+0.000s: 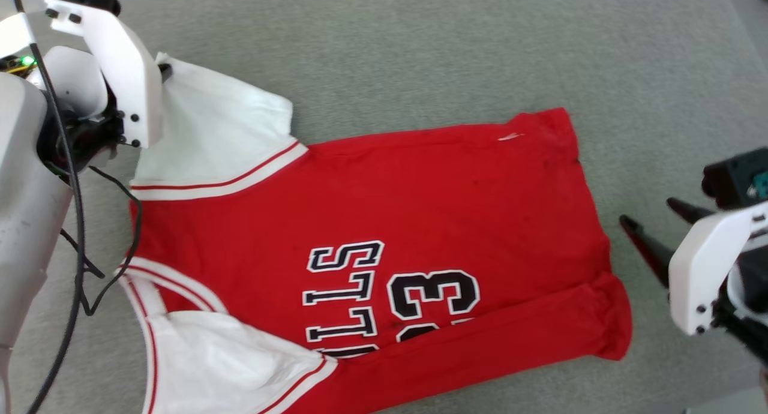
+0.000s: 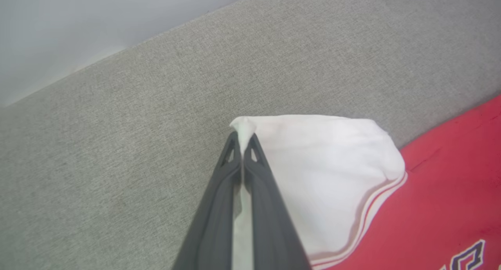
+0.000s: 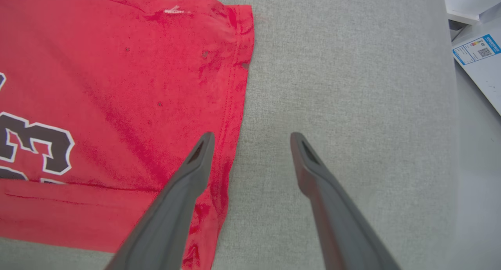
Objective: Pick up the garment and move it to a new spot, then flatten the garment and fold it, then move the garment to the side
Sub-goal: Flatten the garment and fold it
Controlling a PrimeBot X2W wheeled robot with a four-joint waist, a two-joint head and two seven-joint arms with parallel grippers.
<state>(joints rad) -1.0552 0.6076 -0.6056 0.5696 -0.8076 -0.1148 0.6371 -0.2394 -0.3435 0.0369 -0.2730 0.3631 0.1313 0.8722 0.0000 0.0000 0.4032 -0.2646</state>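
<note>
In the head view, the garment (image 1: 372, 222) lies spread on the grey counter (image 1: 420, 54), one white sleeve (image 1: 222, 138) reaching up to the left gripper (image 1: 163, 72), while the right gripper (image 1: 648, 211) hangs just off the red hem. In the left wrist view, the left gripper (image 2: 242, 139) is closed on the sleeve's corner, white cloth pinched between its tips and the red body off to its right. In the right wrist view, the right gripper (image 3: 252, 136) stands wide and empty, straddling the hem: one finger over red cloth, the other over bare counter.

One garment (image 1: 372, 210), two claws (image 2: 243, 141) (image 3: 252, 139).
</note>
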